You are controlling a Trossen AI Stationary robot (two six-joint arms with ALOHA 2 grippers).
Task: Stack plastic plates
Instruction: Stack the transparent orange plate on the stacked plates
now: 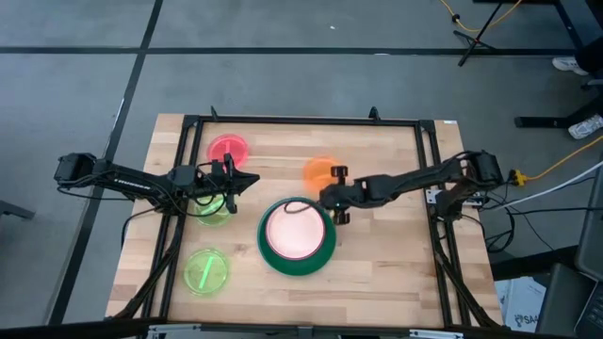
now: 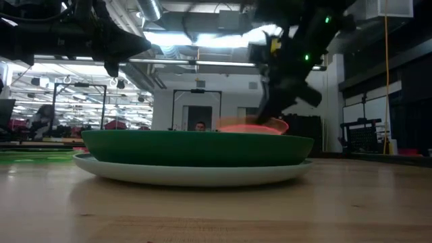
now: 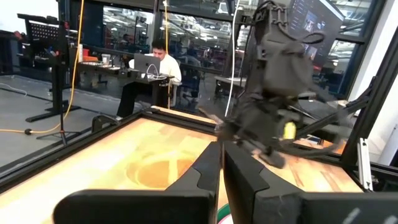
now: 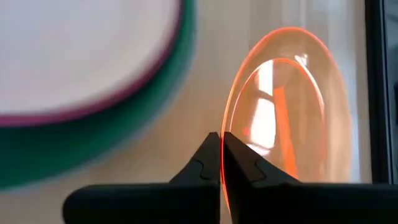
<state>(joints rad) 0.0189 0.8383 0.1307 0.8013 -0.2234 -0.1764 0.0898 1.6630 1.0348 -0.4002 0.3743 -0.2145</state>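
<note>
The right gripper (image 4: 221,146) has its fingers pinching the small translucent orange plastic plate's (image 1: 319,171) rim, lifted just beside the stacked large dark green plate (image 1: 297,261), which lies toward the left arm.

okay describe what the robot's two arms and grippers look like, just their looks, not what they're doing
Both arms are slim, dark, jointed limbs with black cables trailing along them. The left gripper and right gripper each end in two matte black, tapered fingers mounted on a wide black crossbar. A yellow patch marks the right arm's wrist area, and small green lights glow on it in the low view.
</note>
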